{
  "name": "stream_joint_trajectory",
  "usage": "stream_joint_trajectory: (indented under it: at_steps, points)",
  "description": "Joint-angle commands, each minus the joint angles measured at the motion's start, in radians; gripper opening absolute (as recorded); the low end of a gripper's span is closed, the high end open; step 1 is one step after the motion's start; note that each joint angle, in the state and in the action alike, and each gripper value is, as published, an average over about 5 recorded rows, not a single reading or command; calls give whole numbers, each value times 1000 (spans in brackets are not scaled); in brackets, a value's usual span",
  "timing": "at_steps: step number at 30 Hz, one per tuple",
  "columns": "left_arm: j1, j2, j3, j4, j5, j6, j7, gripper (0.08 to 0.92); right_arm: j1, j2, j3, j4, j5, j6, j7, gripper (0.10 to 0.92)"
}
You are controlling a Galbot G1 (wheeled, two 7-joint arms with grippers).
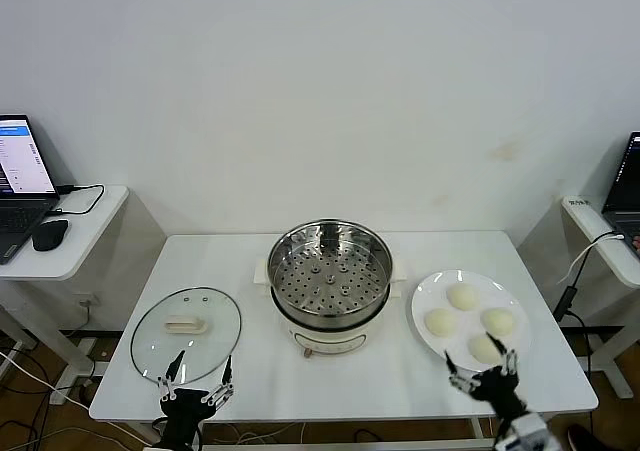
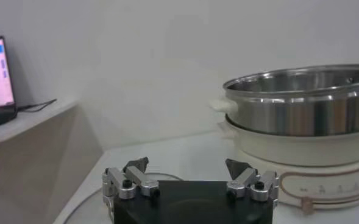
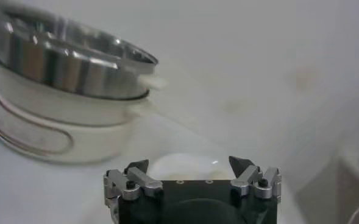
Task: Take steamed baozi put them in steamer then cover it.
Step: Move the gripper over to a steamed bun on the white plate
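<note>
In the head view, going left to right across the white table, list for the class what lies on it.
Glass lid → steamer → white plate holding four steamed baozi.

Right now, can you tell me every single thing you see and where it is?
Steamed baozi: four, cream-white, on the plate.
Plate: one, white, table's right side.
Steamer: one, shiny steel on a cream base, table's middle, empty.
Glass lid: one, clear, table's left side.
Table: one, white.
Laptops: two, one on the side desk at right, one on the side desk at left, beside a black mouse.
Left gripper: open, over the lid's near edge.
Right gripper: open, near the front baozi.
</note>
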Motion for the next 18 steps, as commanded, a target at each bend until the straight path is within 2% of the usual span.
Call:
stream_joint_trajectory:
  at_steps: [1, 9, 14, 18]
  points:
    - [-5, 7, -1, -7, 66, 21, 11, 823, 285, -433, 22, -177, -227, -101, -289, 823]
    - [-5, -6, -7, 25, 81, -9, 6, 823, 564, -627, -199, -320, -212, -109, -576, 823]
    - [-7, -14, -10, 40, 81, -31, -6, 823, 873, -664, -481, -462, -184, -65, -727, 823]
    - [-3, -15, -13, 42, 85, -43, -11, 823, 1112, -636, -729, -597, -172, -7, -811, 823]
